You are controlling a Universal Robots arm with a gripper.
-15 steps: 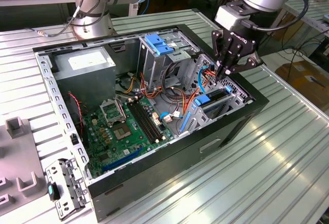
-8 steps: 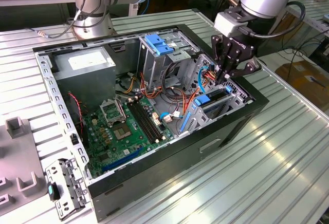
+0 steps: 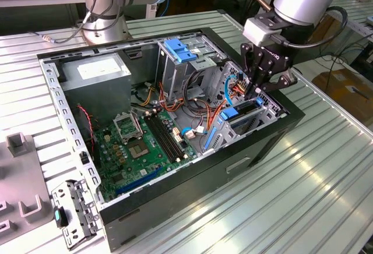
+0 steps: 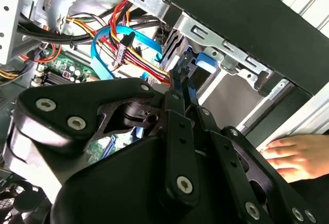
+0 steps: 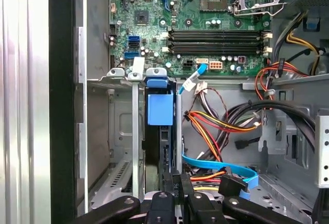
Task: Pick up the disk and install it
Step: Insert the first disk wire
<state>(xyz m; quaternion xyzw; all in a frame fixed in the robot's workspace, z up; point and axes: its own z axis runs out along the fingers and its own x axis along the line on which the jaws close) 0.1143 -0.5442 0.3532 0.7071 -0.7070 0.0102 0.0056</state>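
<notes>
One disk (image 5: 160, 112) stands edge-on in the drive bay at the computer case's (image 3: 245, 155) corner — the end effector (image 3: 260, 88) is closed narrowly on its end. Risk: tilting could jam it against the bay rails — or pinch nearby cables (image 5: 216, 124).

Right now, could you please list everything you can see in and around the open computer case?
case: one, black, on the ribbed metal table.
motherboard: one, green, case floor.
power supply: one, grey with white sticker, far corner of the case.
disk: one, blue bracket, standing edge-up in the drive bay by the case wall.
cables: a bundle, red, orange, yellow, black and blue, beside the bay.
bracket: one, grey, table, exterior view's left.
hand: one, resting outside the case.
gripper: one, black, over the bay, at the disk's end.
</notes>
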